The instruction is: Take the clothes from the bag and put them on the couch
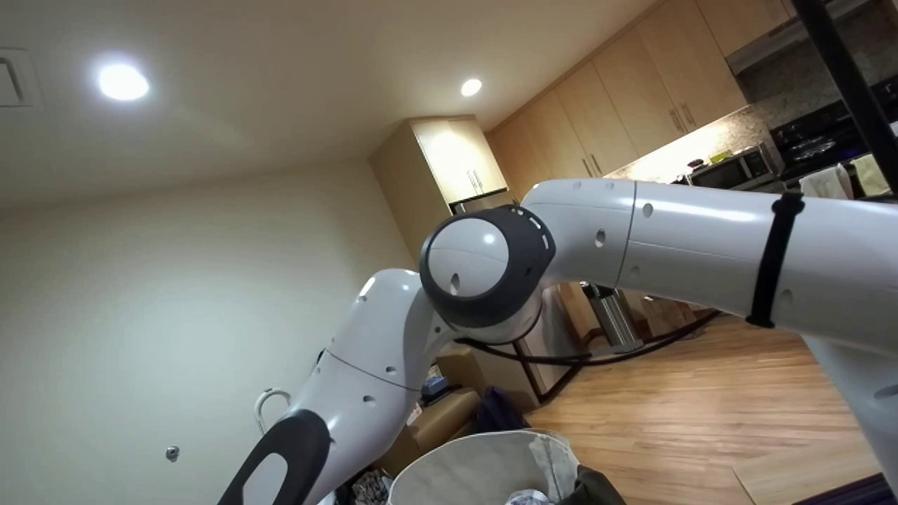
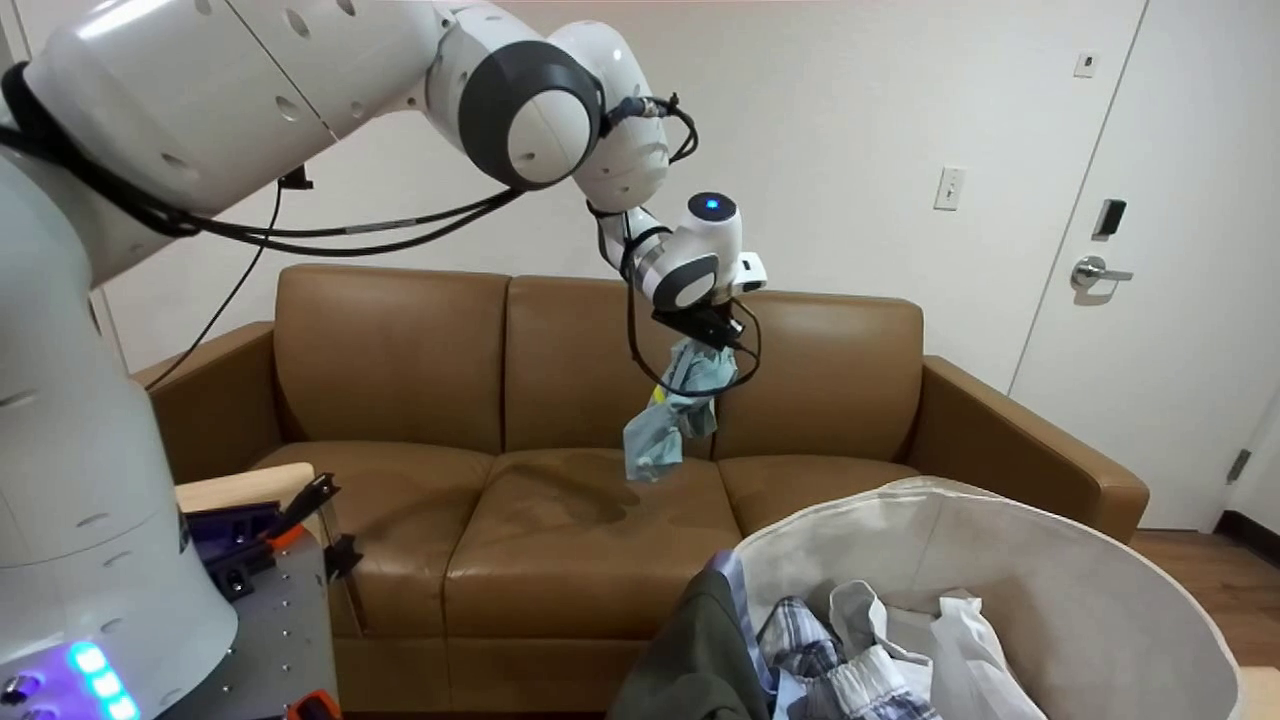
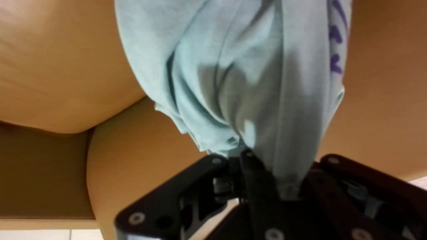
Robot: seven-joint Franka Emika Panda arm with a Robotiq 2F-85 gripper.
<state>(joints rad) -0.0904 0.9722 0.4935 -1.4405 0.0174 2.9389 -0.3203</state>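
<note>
Claw (image 2: 712, 338): Clamped on a bunched fold of the blue garment (image 2: 655, 440), upper centre of an exterior view, likely so the rest can hang free.
Blue garment: Dangles mid-frame before the couch (image 2: 580, 560), apparently not touching it, well placed, it seems, for a drop there.
Couch: Spans mid-frame, the task's landing place.
Bag (image 2: 1000, 545): Lower right, wide mouth up, presumably set near to keep the reach short.
Plaid garment (image 2: 795, 635), white garment (image 2: 975, 650): Inside the bag, presumably next in line.
Dark cloth (image 2: 690, 650): At the bag's left edge, bottom centre; draped or attached, unclear.
</note>
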